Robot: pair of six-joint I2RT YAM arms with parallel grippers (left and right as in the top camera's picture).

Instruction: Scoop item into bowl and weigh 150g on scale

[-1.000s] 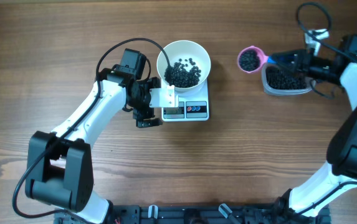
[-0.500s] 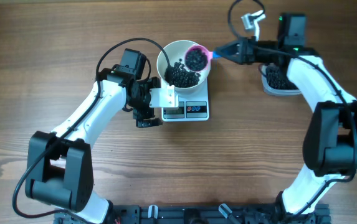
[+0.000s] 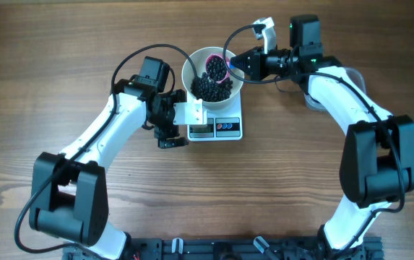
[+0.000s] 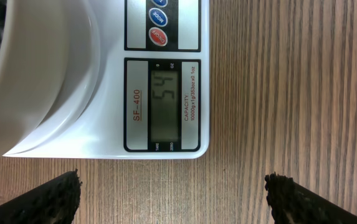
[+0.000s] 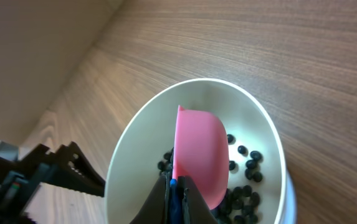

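The white bowl (image 3: 192,66) stands on the scale (image 3: 230,127) and holds a heap of black beans, the item (image 3: 208,87). My right gripper (image 3: 241,63) is shut on the blue handle of a pink scoop (image 3: 217,66), which is tipped on its side over the bowl's right half. In the right wrist view the scoop (image 5: 198,155) hangs inside the bowl (image 5: 131,140) above the beans (image 5: 248,168). My left gripper (image 4: 175,193) stands open just left of the scale (image 4: 103,134), whose display (image 4: 166,104) reads 54, with only bare table between its fingertips (image 4: 63,190).
A clear plastic tub (image 3: 357,81) lies at the back right, mostly hidden under my right arm. The left arm reaches in from the left, its gripper (image 3: 180,131) beside the scale's left front corner. Cables loop above both wrists.
My right arm has swung left from the tub, carrying the filled scoop over the bowl and tipping it. The left arm has not moved.
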